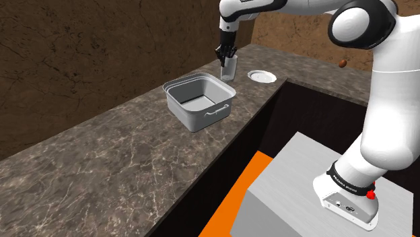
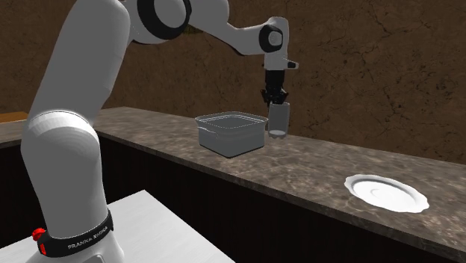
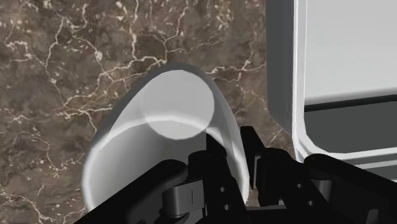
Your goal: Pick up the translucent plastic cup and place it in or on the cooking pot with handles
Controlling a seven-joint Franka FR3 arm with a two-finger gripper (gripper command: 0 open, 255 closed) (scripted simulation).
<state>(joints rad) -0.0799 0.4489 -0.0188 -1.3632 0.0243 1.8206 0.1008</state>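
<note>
A pale translucent cup [image 1: 229, 68] stands upright beside the far corner of a grey square pot with handles [image 1: 202, 118] on the dark marble counter. My black gripper [image 1: 224, 54] comes down from above and is shut on the cup's rim. In the second exterior view the cup [image 2: 278, 119] hangs under the gripper [image 2: 275, 97], just to the right of the pot [image 2: 231, 142]. I cannot tell whether its base touches the counter. In the wrist view the fingers [image 3: 216, 168] clasp the cup's wall [image 3: 159, 127], with the pot's rim [image 3: 283, 76] close alongside.
A white plate [image 1: 262, 77] lies on the counter beyond the cup, near the counter's edge; it is at the lower right in the second exterior view [image 2: 387, 192]. A brown wall backs the counter. The counter drops off to an orange floor beside my stand [image 1: 296, 195].
</note>
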